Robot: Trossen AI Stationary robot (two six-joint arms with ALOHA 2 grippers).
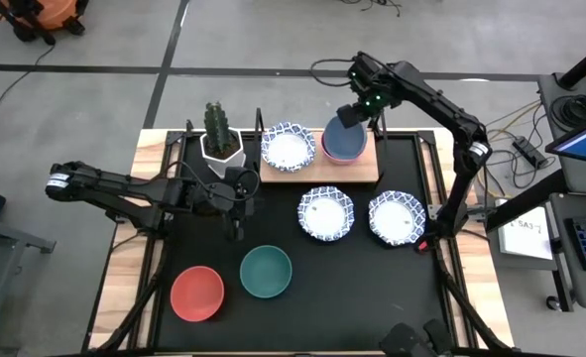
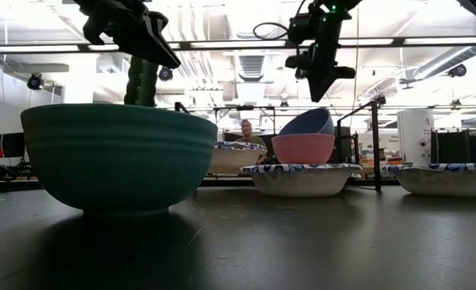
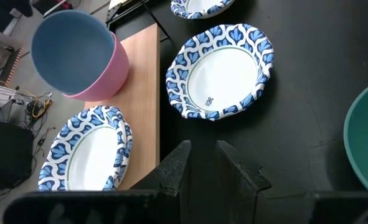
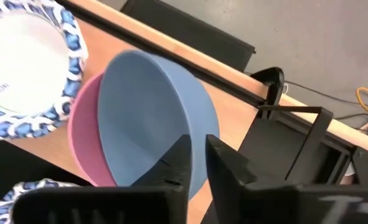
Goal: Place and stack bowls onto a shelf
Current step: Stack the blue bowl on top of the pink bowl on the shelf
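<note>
The wooden shelf (image 1: 317,171) lies at the mat's far edge. On it rest a white blue-rimmed bowl (image 1: 288,147) and a pink bowl (image 1: 340,151), with a blue bowl (image 1: 344,135) tilted inside the pink one. My right gripper (image 1: 354,117) stands over the blue bowl, shut on it. My left gripper (image 1: 236,210) hovers open and empty above the mat near the cactus pot (image 1: 221,144). Two more patterned bowls (image 1: 325,214) (image 1: 397,218), a green bowl (image 1: 266,272) and a red bowl (image 1: 196,294) sit on the mat. My right gripper pinches the blue bowl's rim (image 4: 203,127) on its raised side, one finger (image 4: 182,158) inside the bowl and one (image 4: 233,168) outside. The fingers come from above, pointing down. The bowl is tilted, its lower part resting in the pink bowl (image 4: 84,134).
The cactus pot stands left of the shelf. Thin black posts (image 2: 376,145) rise at the shelf's corners. A big black mat (image 1: 392,297) covers the table. A person (image 2: 246,129) shows in the room behind the table.
</note>
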